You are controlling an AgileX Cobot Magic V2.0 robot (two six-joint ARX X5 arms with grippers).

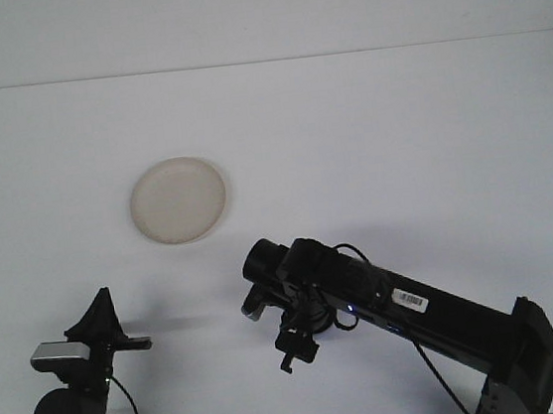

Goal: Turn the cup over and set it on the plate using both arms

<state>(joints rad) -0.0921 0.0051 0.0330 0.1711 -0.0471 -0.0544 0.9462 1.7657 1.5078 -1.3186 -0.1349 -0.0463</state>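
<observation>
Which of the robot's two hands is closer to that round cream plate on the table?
Left, narrowly, as it looks from this view. The right hand sits below and right of the plate. The left hand rests at the bottom left corner, below and left of the plate.

A cream plate (178, 200) is lying on the white table (398, 133), left of centre. The right arm (387, 299) is reaching in from the near right; the left gripper (96, 332) is sitting near left.
</observation>
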